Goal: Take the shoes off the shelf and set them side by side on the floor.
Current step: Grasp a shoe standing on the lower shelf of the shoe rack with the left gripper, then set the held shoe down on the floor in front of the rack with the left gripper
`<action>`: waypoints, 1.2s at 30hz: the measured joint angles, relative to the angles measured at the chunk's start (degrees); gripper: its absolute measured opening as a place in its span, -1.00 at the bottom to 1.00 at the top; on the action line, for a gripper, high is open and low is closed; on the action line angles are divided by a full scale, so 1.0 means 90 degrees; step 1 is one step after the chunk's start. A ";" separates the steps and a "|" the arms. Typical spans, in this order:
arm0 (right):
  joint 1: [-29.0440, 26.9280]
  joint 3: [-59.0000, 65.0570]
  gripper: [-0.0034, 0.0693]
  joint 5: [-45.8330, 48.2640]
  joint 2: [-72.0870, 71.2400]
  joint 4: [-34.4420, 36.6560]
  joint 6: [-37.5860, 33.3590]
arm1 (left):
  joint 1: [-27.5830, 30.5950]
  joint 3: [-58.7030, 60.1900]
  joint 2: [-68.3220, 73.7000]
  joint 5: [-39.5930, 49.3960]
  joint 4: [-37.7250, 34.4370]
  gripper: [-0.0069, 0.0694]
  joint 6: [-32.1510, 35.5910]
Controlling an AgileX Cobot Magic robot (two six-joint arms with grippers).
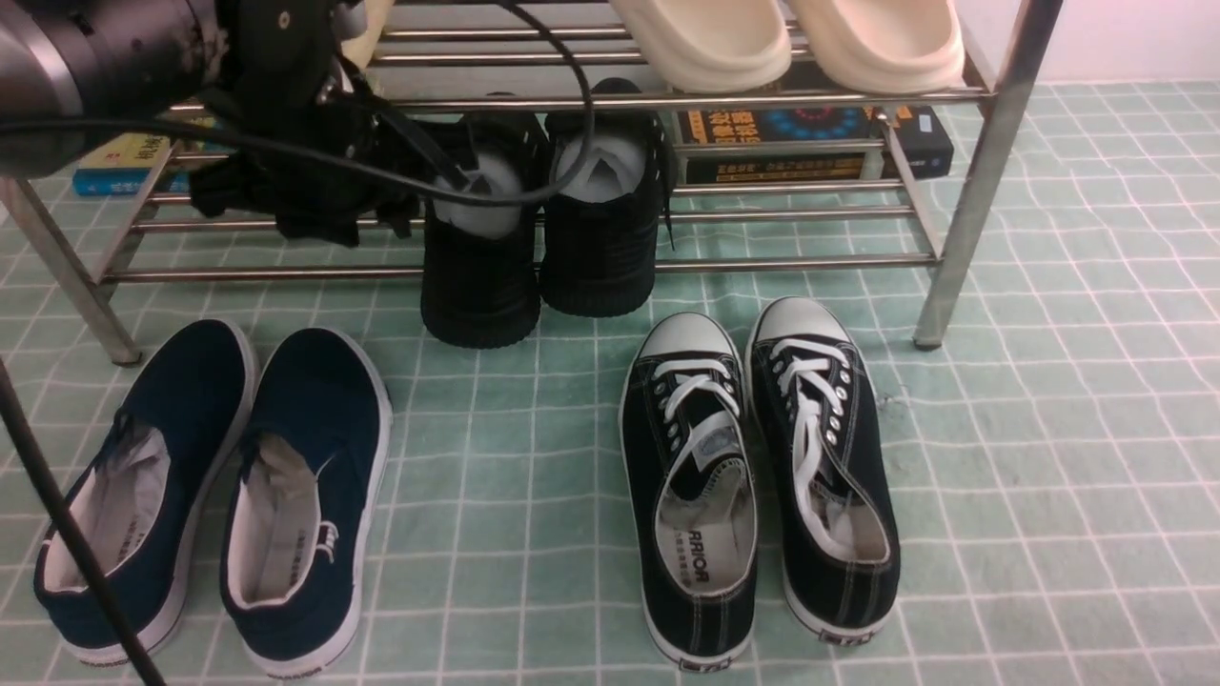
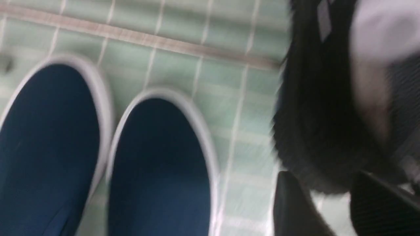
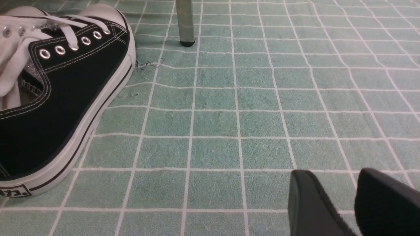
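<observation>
Two all-black knit shoes stand heel-forward at the front of the chrome shelf (image 1: 782,262), white paper in both. The left shoe (image 1: 479,286) tips down over the lowest bar, heel towards the floor (image 1: 1048,457). The right shoe (image 1: 600,252) sits beside it, touching it. My left gripper (image 1: 400,195) hangs by the left shoe's opening. In the blurred left wrist view this gripper (image 2: 325,183) is open, the shoe (image 2: 315,114) just beyond its fingertips and pale floor in the gap. My right gripper (image 3: 334,177) is open low over bare floor (image 3: 229,124), holding nothing.
Navy slip-ons (image 1: 191,495) lie on the floor at front left, black canvas sneakers with white laces (image 1: 753,476) at front centre. Cream slippers (image 1: 791,38) and books (image 1: 810,143) sit on the shelf. A shelf leg (image 3: 185,23) and a canvas sneaker (image 3: 59,98) are near my right gripper.
</observation>
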 joint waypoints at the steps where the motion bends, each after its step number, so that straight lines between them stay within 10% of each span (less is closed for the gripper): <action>1: 0.0000 0.0000 -0.25 0.0000 0.0000 0.0000 0.0000 | 0.0000 0.0000 0.0031 -0.0148 0.0026 0.08 -0.0020; 17: 0.0000 0.0000 -0.25 0.0000 0.0000 0.0000 0.0000 | 0.0000 -0.0002 0.1084 -0.1380 0.1111 0.28 -0.1396; 26: 0.0000 0.0000 -0.25 0.0000 0.0000 0.0000 0.0000 | 0.0000 -0.0002 0.1163 -0.1294 0.1106 -0.71 -0.1871; 36: 0.0000 0.0000 -0.25 0.0000 0.0000 0.0000 0.0000 | 0.0000 -0.0002 -0.0239 0.0335 -0.0524 -0.77 -0.0167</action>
